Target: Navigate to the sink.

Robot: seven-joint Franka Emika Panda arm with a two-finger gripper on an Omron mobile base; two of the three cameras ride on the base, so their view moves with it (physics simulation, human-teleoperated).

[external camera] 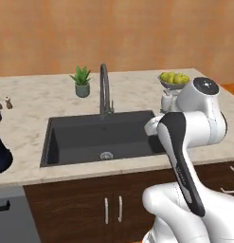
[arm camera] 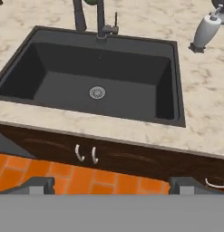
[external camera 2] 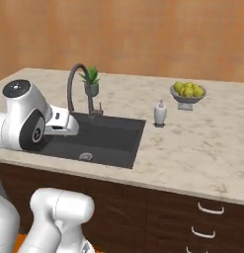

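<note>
The sink (external camera: 90, 137) is a wide dark-grey basin set in a beige marble counter (external camera: 38, 102), straight ahead of the base. Its round silver drain (external camera: 106, 155) lies near the middle of the basin floor. A tall arched dark faucet (external camera: 104, 90) stands behind the basin. The right base view has the sink (external camera 2: 101, 138) partly behind my arm's elbow, with the faucet (external camera 2: 76, 84) above it. In the hand view the sink (arm camera: 109, 77), drain (arm camera: 97, 92) and faucet base (arm camera: 100, 18) lie ahead of the hand. My gripper (arm camera: 115, 186) is open, fingers wide apart, holding nothing, above the floor in front of the counter.
A potted plant (external camera: 82, 80) stands behind the basin, and a white soap dispenser (external camera: 166, 100) and a bowl of yellow-green fruit (external camera: 174, 79) stand on the counter behind and right of the basin. A dark rounded object (external camera: 0, 147) sits at the left. Dark wood cabinet doors (external camera: 112, 209) and drawers (external camera 2: 207, 217) lie below.
</note>
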